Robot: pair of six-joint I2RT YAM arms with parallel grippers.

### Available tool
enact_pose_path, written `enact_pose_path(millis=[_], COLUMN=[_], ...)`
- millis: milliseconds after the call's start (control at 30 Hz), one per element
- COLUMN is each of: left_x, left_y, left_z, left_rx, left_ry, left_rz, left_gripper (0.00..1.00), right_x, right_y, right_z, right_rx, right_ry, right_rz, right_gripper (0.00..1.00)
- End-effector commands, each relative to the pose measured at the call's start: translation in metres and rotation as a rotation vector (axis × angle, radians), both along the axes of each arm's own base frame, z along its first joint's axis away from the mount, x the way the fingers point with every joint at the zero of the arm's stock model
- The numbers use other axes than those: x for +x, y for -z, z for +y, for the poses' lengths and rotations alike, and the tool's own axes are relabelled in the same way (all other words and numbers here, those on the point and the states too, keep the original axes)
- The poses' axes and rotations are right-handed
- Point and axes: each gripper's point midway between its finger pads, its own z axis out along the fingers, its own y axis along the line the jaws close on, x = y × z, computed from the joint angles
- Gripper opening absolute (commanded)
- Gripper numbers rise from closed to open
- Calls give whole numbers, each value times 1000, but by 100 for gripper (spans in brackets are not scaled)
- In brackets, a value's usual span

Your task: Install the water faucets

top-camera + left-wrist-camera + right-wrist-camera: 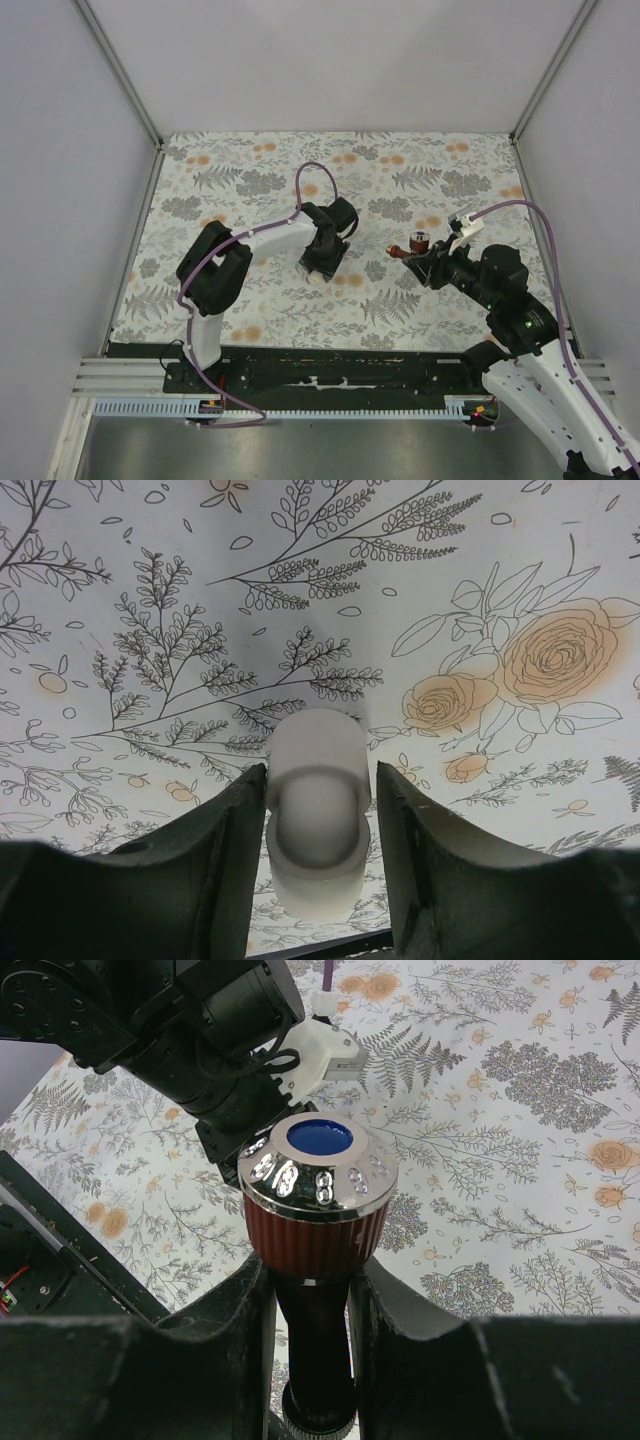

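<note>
The water faucet (417,241) is a dark red-brown tap with a ribbed knob and a chrome cap with a blue centre (318,1150). It hangs above the cloth right of centre, with my right gripper (410,252) shut on its dark stem (315,1360). A small white pipe fitting (318,750) stands on the cloth at mid-table. My left gripper (320,268) points down over it, its jaws astride it. The left finger (235,840) touches the fitting. A thin gap shows at the right finger (410,840).
A floral cloth (250,180) covers the table inside white walls with metal corner posts (120,70). A black rail (330,365) runs along the near edge by the arm bases. The left arm's wrist (200,1030) is close beyond the faucet's cap.
</note>
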Motion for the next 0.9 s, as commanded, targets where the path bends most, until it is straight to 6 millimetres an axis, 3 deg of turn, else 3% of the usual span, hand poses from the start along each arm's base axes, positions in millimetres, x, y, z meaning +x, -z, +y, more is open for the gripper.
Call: enact_pose_path(millis=[0, 200, 333, 500, 633, 767, 867], left_x=[3, 0, -3, 2, 11, 22, 26], left_y=[-7, -5, -4, -17, -47, -87, -125], left_z=[-10, -5, -4, -3, -7, -10, -9], left_rx=[-41, -26, -28, -50, -170, -361, -503], left_ry=[-21, -24, -23, -22, -43, -68, -60], left_rz=[1, 1, 15, -27, -102, -188, -261], left_gripper=[53, 50, 43, 34, 12, 5, 2], right_x=[5, 5, 4, 5, 7, 7, 9], right_y=[-12, -14, -16, -21, -30, -41, -49], right_z=[-1, -1, -1, 0, 2, 9, 16], right_rx=[15, 19, 25, 32, 41, 32, 25], right_ry=[10, 11, 12, 11, 1, -52, -97], right_rz=[-61, -64, -65, -73, -116, -172, -199], right_gripper=[0, 0, 0, 0, 7, 6, 0])
